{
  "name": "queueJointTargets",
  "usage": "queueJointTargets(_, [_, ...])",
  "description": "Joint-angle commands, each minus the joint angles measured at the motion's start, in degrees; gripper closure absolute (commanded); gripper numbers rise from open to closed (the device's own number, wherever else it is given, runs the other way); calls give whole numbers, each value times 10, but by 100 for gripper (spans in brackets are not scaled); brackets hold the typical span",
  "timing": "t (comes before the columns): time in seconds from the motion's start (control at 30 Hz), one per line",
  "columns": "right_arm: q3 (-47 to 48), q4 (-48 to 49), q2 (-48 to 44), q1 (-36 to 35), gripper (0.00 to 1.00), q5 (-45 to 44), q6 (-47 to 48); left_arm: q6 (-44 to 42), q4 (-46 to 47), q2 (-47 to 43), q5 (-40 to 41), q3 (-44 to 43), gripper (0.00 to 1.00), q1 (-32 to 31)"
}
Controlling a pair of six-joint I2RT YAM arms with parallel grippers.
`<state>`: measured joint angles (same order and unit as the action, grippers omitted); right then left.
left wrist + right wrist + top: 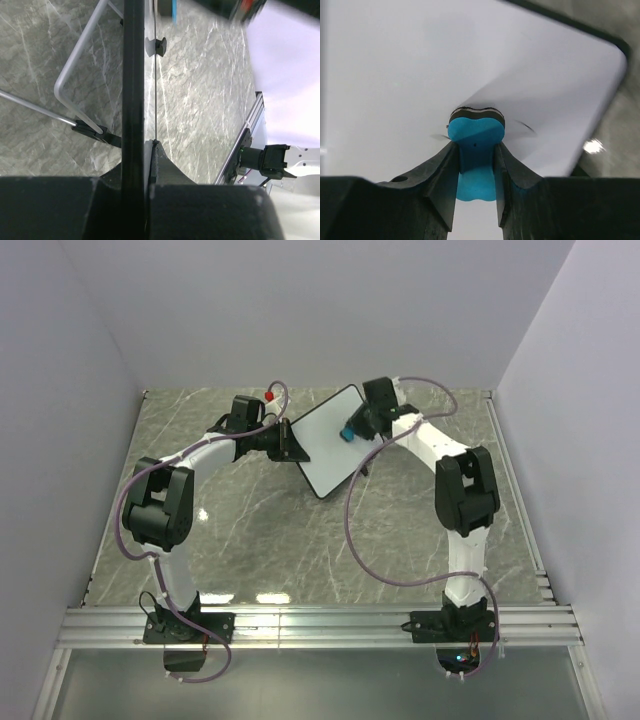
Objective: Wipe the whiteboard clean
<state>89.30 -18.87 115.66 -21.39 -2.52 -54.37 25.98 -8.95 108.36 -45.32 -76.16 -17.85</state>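
Note:
The whiteboard [322,445] is lifted off the table and tilted, its white face turned toward the right arm. My left gripper [285,440] is shut on its left edge. In the left wrist view the board shows edge-on as a black frame [132,75] clamped in the left gripper [145,150]. My right gripper [355,428] is shut on a blue eraser [347,432]. In the right wrist view the eraser [476,137] sits in the right gripper [476,155], its dark felt face pressed against the whiteboard [420,65]. Faint dark streaks [525,126] lie beside the felt.
A small red object [270,395] lies at the back of the marble table [250,520]. Aluminium rails [320,625] run along the near edge, and white walls close in three sides. A bent wire stand [75,90] hangs behind the board.

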Motion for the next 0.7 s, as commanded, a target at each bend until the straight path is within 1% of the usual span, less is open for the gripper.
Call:
queueJointTargets(0.0, [109,-16,49,-7,100,15,-1,-20,-17,-28,-35,10,100,-14])
queueJointTargets(0.03, [143,-20,61,-8,100,16,1,-19,-16,-28,-36,10,100,-15])
queueJointTargets(0.13, [172,-26,75,-9,100,23,-3,-19,-18,-25,-37,6,100,-15])
queueJointTargets(0.2, [173,-27,78,-10,100,23,-3,-20,-20,-24,-37,3,100,-15])
queueJointTargets(0.27, [151,-23,77,-10,100,23,-5,-19,-20,-26,-38,5,100,-15])
queueJointTargets(0.33, [121,-15,60,-10,100,22,-7,-18,-19,-29,-37,7,100,-15])
queueJointTargets(0.43, [32,8,34,-9,100,12,1,-16,-18,-30,-41,9,100,-15])
queueJointTargets(0.5, [-2,14,22,-4,100,7,8,-16,-16,-30,-42,9,100,-15])
queueJointTargets(0.53, [-40,19,9,-2,100,8,9,-15,-15,-29,-42,9,100,-15])
queueJointTargets(0.67, [-130,69,-20,19,100,16,2,-11,-12,-29,-46,10,100,-15])
